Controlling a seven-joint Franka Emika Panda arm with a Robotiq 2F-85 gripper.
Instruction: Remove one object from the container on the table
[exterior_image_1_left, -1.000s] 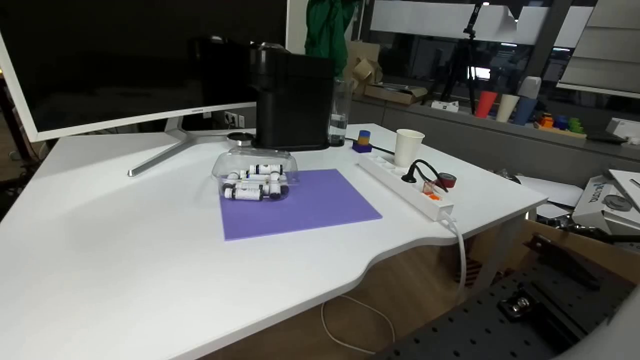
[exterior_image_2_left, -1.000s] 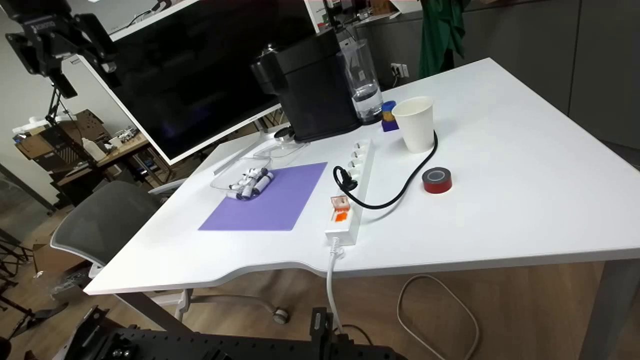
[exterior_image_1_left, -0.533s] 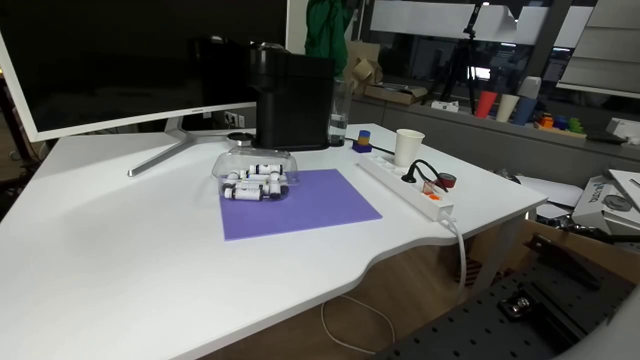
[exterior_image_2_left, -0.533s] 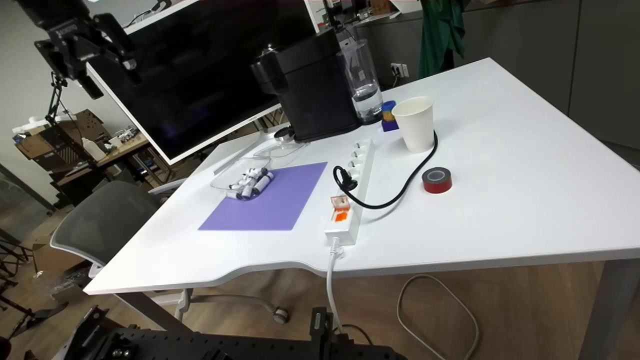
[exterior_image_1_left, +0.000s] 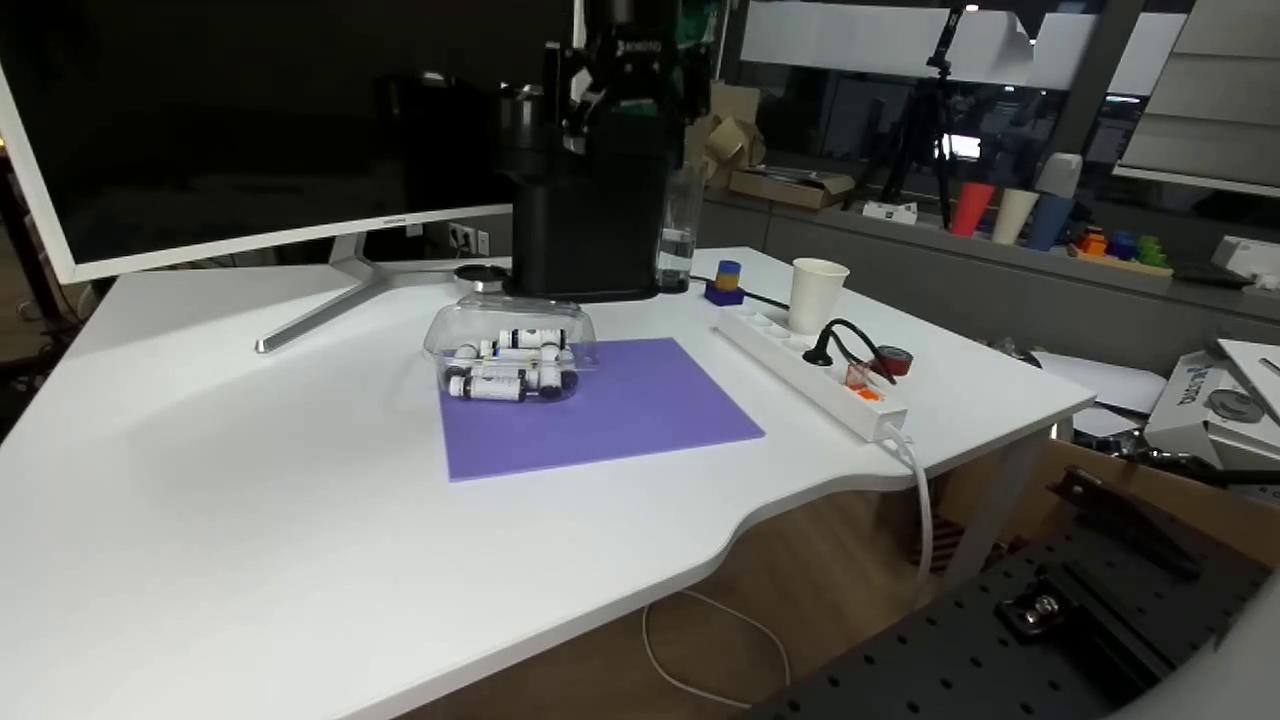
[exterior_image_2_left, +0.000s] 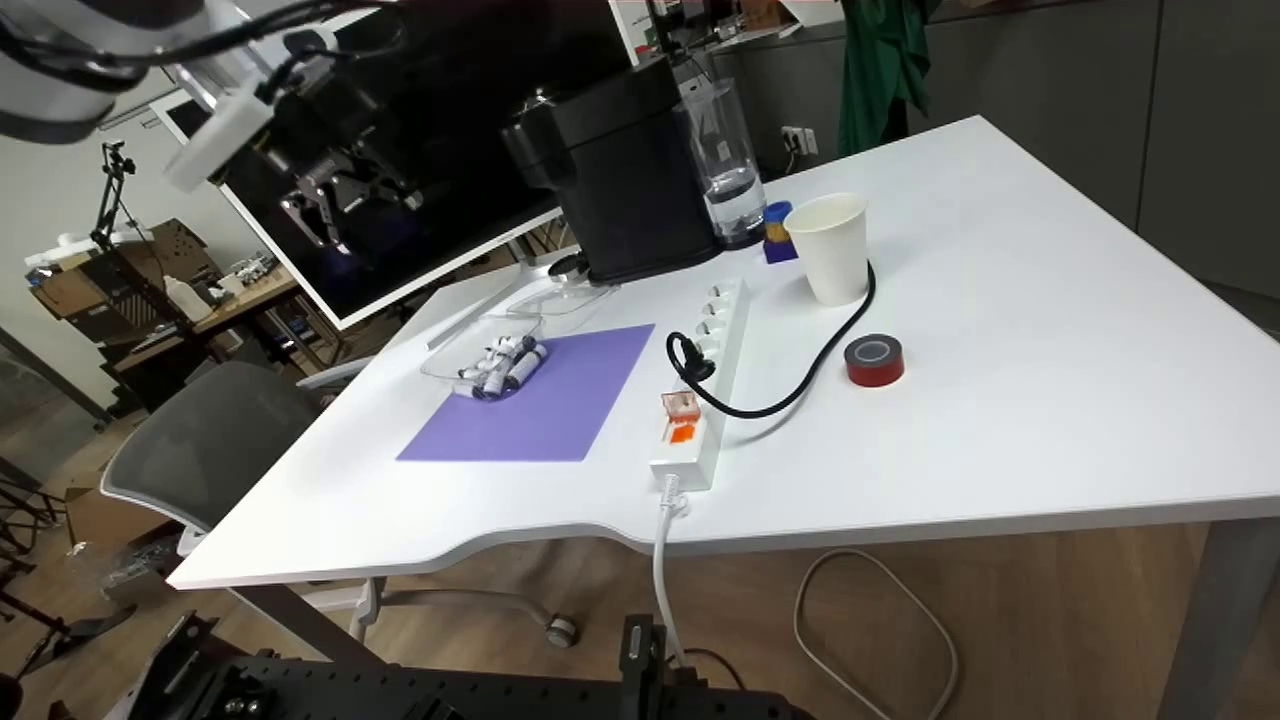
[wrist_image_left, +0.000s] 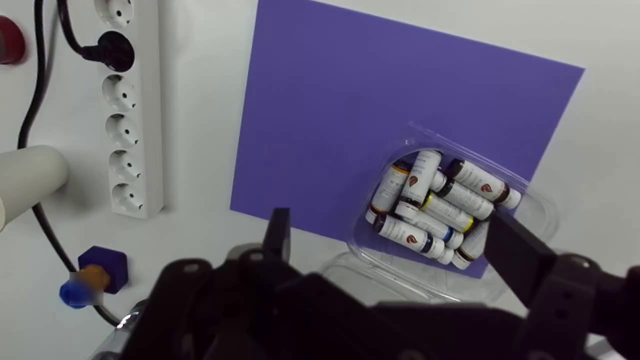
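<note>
Nearest, in the wrist view, the gripper (wrist_image_left: 387, 225) comes in from six o'clock, its fingers (wrist_image_left: 517, 250) spread wide at nine and three o'clock, with nothing held between them. In an exterior view it hangs well above the table (exterior_image_2_left: 1040, 300), touching nothing.

I judge this to be the approach, before a first grasp. The handiest pick looks to be the bottle (wrist_image_left: 421, 177) lying across the top of the heap, its length running from one o'clock to seven. The fingers would close nearly across it; a small clockwise turn should square them. Shift towards two o'clock to bring the heap midway, then come straight down — shallow enough to take that body without driving the tips into its neighbours or the wall. It is round and may roll, so close gently.

Below sits the tray (wrist_image_left: 534, 212), low and clear, with what looks like its lid (wrist_image_left: 367, 280) folded back at seven o'clock. It straddles the edge of the purple mat (wrist_image_left: 320, 115) and holds a jumble of dark, white-labelled bottles (wrist_image_left: 447, 212); all I can see lie within its walls.

Farther off, at the tray's nine o'clock, is a paper cup (wrist_image_left: 30, 172), its contents hidden. Beyond, in an exterior view, a clear cylinder (exterior_image_2_left: 725, 160) at the tray's two o'clock has some liquid low inside — just beside a black machine (exterior_image_2_left: 635, 180).
</note>
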